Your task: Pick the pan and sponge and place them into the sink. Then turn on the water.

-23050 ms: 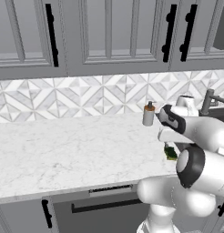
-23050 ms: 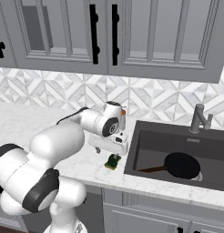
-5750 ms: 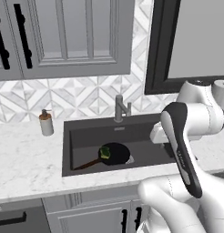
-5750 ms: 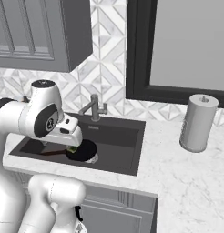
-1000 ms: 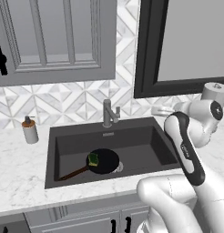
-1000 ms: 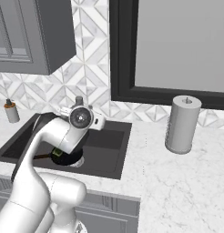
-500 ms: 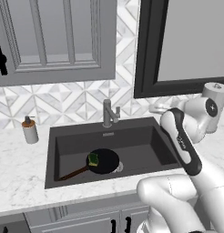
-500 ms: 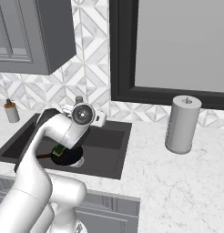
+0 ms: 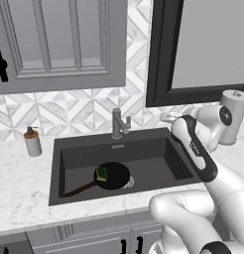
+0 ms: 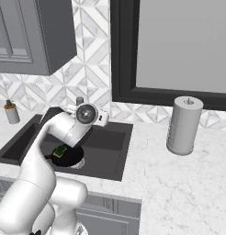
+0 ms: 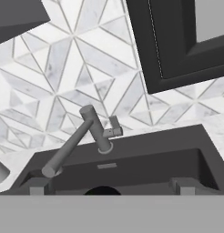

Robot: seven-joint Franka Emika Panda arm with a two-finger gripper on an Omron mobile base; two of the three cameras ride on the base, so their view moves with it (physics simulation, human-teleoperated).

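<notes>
Pan (image 9: 112,175) and sponge (image 9: 101,173) already lie in the sink (image 9: 158,174), the sponge resting on the left part of the pan, the brown handle running toward the near left corner, and the round drain just right of the pan. What is left, by the look of it, is the water: no stream comes from the faucet (image 9: 117,123), which stands at the far rim with its small lever (image 11: 114,127) on the right side of the post. The gripper (image 11: 109,186) hangs above the right half of the basin, its two finger tips spread wide apart with nothing between them, aimed toward the faucet but not yet close to it. The risk from here is mostly one of aim. The lever is a short stub close against the post, and the spout (image 11: 68,144) slants out toward the hand, so an approach too far left could knock the spout or swing it aside rather than move the lever. A push on the lever from the wrong side, or a glancing touch that slides off its end, would likely leave the tap shut. The paper towel roll (image 10: 183,125) on the right counter stands well apart and seems out of harm's way.
</notes>
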